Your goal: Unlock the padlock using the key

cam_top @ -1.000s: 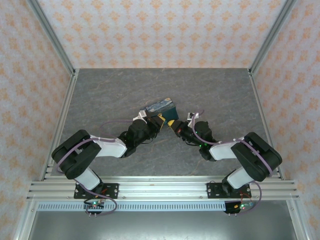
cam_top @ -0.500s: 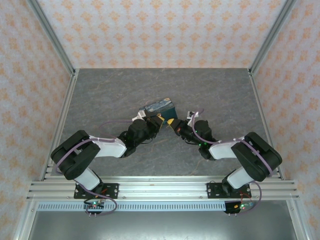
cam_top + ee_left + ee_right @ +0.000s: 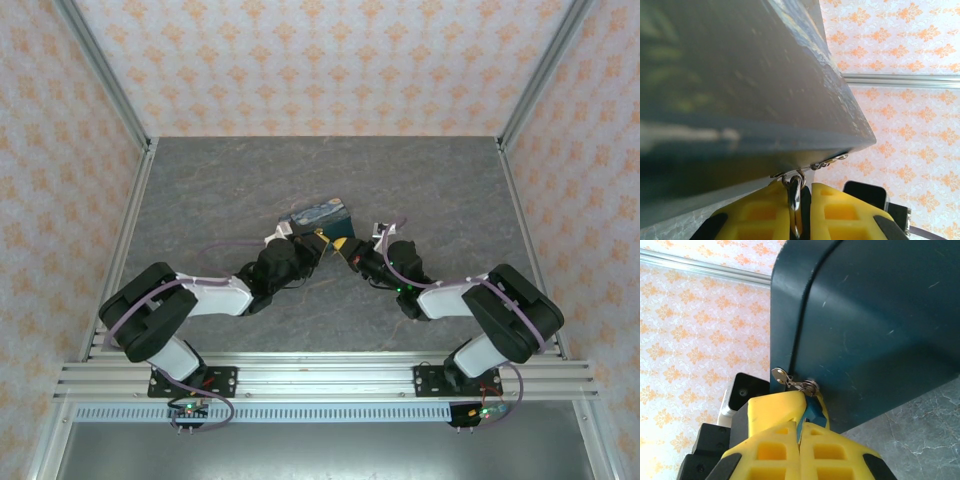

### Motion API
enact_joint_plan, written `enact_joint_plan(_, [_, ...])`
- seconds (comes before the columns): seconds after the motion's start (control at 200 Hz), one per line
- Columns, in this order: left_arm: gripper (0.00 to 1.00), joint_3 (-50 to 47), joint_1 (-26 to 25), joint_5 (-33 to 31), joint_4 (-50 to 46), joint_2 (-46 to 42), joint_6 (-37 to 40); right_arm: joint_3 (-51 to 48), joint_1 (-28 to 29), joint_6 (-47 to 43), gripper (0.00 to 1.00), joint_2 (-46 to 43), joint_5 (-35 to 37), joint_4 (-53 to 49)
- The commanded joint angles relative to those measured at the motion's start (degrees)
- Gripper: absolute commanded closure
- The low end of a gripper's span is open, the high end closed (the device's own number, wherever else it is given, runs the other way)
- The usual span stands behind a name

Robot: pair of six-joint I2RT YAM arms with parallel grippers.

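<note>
A box of dark blue with pale swirls is seen from above, near the middle of the grey stone-patterned desk (image 3: 220,190). Both arms are reached toward it from the near edge. The left claw (image 3: 318,240) is placed at the block's near left corner and the right claw (image 3: 347,249) just beside its near right corner, with the two yellow-tipped claws close to each other. Whether the box rests flat on the desk cannot be told.

From the left wrist, the box (image 3: 740,75) is seen as a large dark slab just above the left claw (image 3: 799,192). The yellow fingers are drawn narrow, and a small metal ring (image 3: 794,186) is pinched between them. A metal hasp (image 3: 827,161) is run from the ring along the slab's lower edge.

From the right wrist, the right claw (image 3: 802,412) is seen pressed fully together beneath a rounded corner of the box (image 3: 880,315). A small silver hasp (image 3: 780,376) is seen just above the fingertips, against the block's edge. A blue bit shows at the tips; what it is cannot be told.
</note>
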Motion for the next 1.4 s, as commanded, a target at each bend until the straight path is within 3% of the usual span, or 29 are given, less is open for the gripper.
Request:
enact_joint_plan(0.0, [1.00,2.24,-0.33,-1.78,0.61,-2.46,1.26,-1.77,0.42,0.21,1.00,-0.96,0.51,1.89])
enact_joint_plan(1.111, [1.00,1.98,-0.36,-1.43,1.14,-1.93,0.91,1.69,1.61,-0.67,1.00,1.07,1.53,-0.23])
enact_joint_plan(1.391, [1.00,1.53,-0.53,-0.13,6.19,-0.47,-5.00,1.76,1.57,-1.13,1.00,2.51,2.14,1.04])
